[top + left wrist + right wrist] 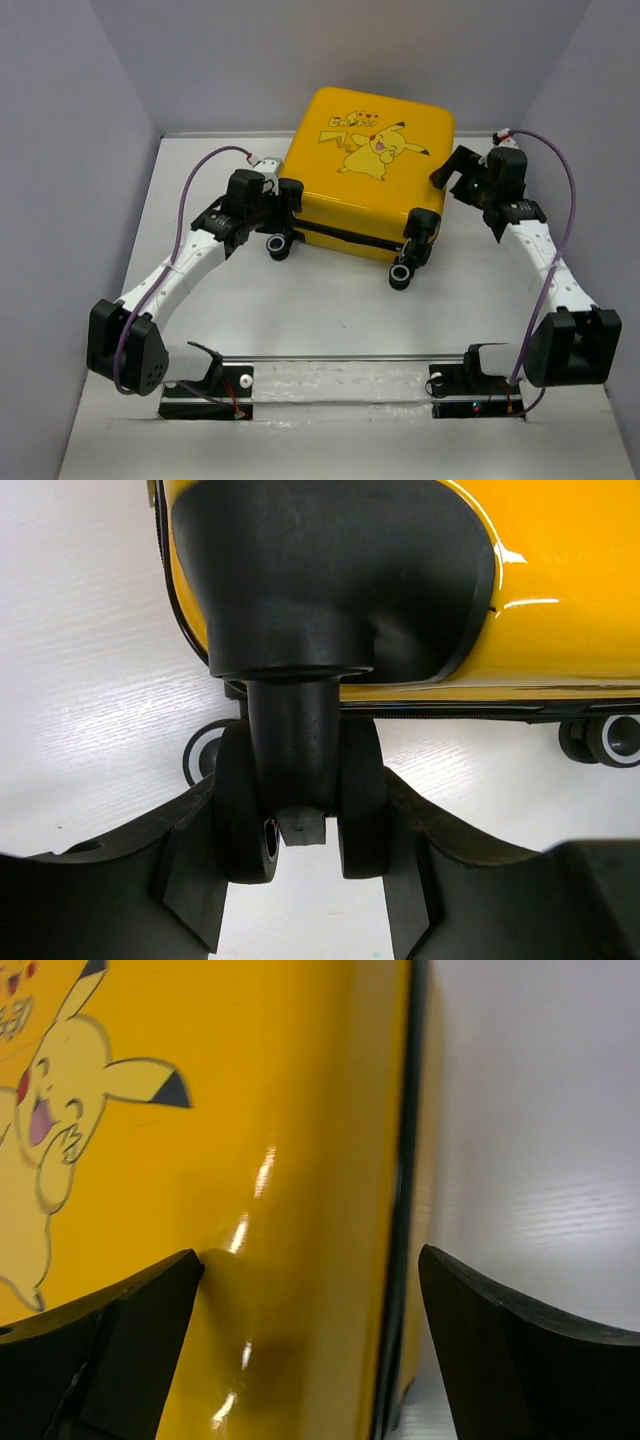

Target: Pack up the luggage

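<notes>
1. Luggage (370, 170) is shut and lies flat, print side up, at the far centre of the table (330, 320), wheels twd the arms.
2. L gripper (287, 196) is seen closed on the near-left caster wheel (300, 810), one finger against each side. Grip is on a swivelling part, so if a pull is made the caster could be turned in the pads and slip out w/o the case being moved.
3. R gripper (310, 1260) is spread wide, nothing held. One finger is at the glossy lid, the other is over the table past the case's right edge.
4. Shell is slick and rounded. If the R jaws are closed here, they could skid off the edge, and the case could be shoved sideways.
5. If the case is pulled by the L side only, it could be spun about the other wheels (401, 277).
6. Whether the contents are inside can't be told while the lid is closed.
</notes>
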Tool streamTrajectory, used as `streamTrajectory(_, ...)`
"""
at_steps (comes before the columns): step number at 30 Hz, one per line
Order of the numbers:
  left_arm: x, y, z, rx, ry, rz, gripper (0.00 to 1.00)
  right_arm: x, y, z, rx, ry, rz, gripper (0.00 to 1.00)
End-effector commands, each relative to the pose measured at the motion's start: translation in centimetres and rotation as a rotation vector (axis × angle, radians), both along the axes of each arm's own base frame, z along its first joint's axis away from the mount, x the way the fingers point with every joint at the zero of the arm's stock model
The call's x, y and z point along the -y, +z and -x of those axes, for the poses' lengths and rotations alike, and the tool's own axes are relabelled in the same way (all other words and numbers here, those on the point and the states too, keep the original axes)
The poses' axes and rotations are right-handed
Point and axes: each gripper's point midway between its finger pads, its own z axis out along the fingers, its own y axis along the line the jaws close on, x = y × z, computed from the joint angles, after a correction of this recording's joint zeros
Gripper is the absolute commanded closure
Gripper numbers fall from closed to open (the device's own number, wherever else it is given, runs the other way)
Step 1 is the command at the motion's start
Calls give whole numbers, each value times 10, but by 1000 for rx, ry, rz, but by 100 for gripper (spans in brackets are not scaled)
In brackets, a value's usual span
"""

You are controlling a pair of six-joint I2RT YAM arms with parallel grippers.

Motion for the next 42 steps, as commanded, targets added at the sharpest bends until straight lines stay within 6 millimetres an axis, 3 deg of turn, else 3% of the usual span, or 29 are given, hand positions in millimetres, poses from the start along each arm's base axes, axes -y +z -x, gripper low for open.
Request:
streamTrajectory(1, 12, 22, 12, 53, -39, 94, 94, -89, 8, -5, 27, 430, -228, 7)
streamTrajectory(3, 16, 25, 19, 56, -58, 124, 94, -110, 3, -7, 2, 519, -251, 10)
streamTrajectory(7, 30, 31, 43, 53, -115, 213, 94, -179, -1, -14, -29, 757, -271, 12)
streamTrajectory(12, 55, 46, 70, 56, -211, 357, 94, -230, 25, -35, 6, 913, -309, 10)
streamTrajectory(14, 65, 56, 80, 59, -244, 438, 94, -238, 40, -49, 24, 934, -346, 7)
streamTrajectory(17, 70, 69, 86, 90, -256, 526, 94, -238, 65, -57, 89, 921, -326, 4)
streamTrajectory(20, 71, 85, 85, 118, -229, 605, 94, -231, 113, -51, 218, 910, -263, 1)
streamTrajectory(21, 72, 88, 84, 108, -215, 634, 94, -224, 142, -40, 301, 907, -219, 0)
streamTrajectory(23, 72, 100, 82, 139, -203, 674, 94, -214, 165, -28, 372, 877, -170, 0)
streamTrajectory(24, 72, 105, 82, 148, -202, 693, 94, -209, 175, -20, 402, 865, -148, 0)
streamTrajectory(25, 72, 109, 82, 149, -188, 717, 94, -199, 187, 0, 447, 848, -115, 0)
streamTrajectory(27, 70, 124, 81, 180, -177, 759, 94, -188, 193, 19, 510, 821, -85, 0)
streamTrajectory(28, 70, 126, 80, 190, -172, 762, 94, -182, 191, 30, 533, 806, -79, 0)
streamTrajectory(29, 68, 133, 81, 205, -165, 779, 94, -174, 180, 54, 564, 791, -76, 3)
streamTrajectory(31, 63, 146, 81, 240, -151, 798, 94, -163, 165, 71, 583, 742, -81, 13)
streamTrajectory(32, 62, 150, 81, 245, -144, 805, 94, -156, 137, 90, 576, 736, -88, 33)
streamTrajectory(33, 60, 159, 82, 262, -141, 817, 94, -151, 126, 93, 586, 699, -100, 46)
streamTrajectory(34, 59, 162, 83, 269, -142, 820, 94, -146, 102, 99, 544, 672, -109, 59)
streamTrajectory(35, 58, 169, 84, 284, -142, 827, 94, -136, 68, 108, 522, 619, -120, 77)
streamTrajectory(38, 56, 175, 84, 290, -137, 827, 94, -127, 26, 119, 503, 568, -141, 83)
streamTrajectory(39, 54, 177, 84, 293, -127, 829, 94, -123, -2, 123, 459, 540, -156, 83)
streamTrajectory(41, 52, 182, 84, 306, -119, 836, 94, -120, -18, 120, 447, 507, -169, 83)
streamTrajectory(42, 48, 188, 85, 321, -104, 847, 94, -117, -41, 114, 393, 472, -166, 78)
